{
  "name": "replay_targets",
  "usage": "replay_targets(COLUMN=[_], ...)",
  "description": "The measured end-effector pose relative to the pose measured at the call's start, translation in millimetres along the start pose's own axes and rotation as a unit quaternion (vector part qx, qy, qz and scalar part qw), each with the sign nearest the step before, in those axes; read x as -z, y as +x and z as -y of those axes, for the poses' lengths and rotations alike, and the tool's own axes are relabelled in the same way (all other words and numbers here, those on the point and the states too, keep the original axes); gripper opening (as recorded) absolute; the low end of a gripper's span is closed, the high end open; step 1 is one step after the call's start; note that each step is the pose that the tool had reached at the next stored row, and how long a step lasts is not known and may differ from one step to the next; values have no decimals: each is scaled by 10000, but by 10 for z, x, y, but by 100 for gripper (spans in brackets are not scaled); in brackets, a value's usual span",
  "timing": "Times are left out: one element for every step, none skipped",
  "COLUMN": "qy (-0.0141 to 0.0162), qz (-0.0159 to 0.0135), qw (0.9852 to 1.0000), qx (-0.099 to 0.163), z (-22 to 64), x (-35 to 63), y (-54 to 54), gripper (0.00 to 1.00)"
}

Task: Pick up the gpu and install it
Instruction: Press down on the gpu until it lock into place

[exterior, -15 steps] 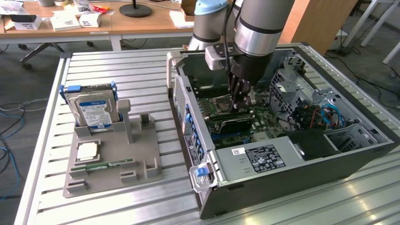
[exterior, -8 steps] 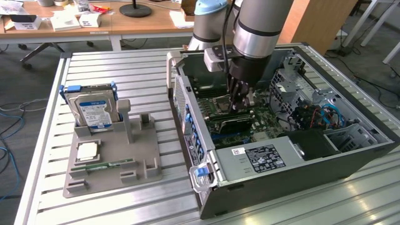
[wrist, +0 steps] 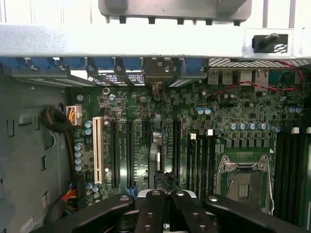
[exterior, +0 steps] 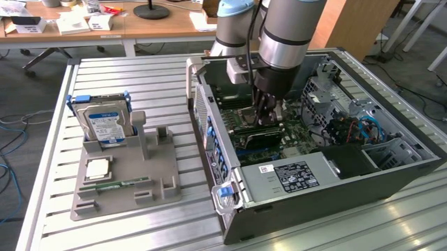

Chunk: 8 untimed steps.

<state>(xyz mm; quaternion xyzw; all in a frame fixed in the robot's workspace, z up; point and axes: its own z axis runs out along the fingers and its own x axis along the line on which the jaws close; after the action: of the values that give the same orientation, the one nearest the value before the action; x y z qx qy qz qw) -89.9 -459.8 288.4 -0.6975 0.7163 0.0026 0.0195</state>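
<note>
closed tool [exterior: 269, 117] over gpu [exterior: 262, 137] (seated)

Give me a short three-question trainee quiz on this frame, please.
1. True or false: the gripper is down inside the open computer case.
2. What stands upright in the grey holder on the exterior view's left? A) a hard drive B) a fan C) a keyboard
3. Fill in: the gripper's jaws are ____.
Key: 1 true; 2 A, the hard drive; 3 shut.
</note>
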Motion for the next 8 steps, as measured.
replay_targets(qy=[-1,-2,-2,-3,-3,-3,-2,-2], qz=[0,0,0,-1,-1,-1,0,1], qw=[10000,10000,10000,10000,10000,10000,10000,10000], qx=[0,-1,0,0,-1,-1,-1,-3], z=[-1,-1,-1,-1,-2,-2,-3,-7], x=[-11,-21,-25,-25,-25,-25,-28,-31], y=[-1,-2,-2,-2,-2,-2,-3,-5], gripper=[11,11,11,11,11,11,11,11])
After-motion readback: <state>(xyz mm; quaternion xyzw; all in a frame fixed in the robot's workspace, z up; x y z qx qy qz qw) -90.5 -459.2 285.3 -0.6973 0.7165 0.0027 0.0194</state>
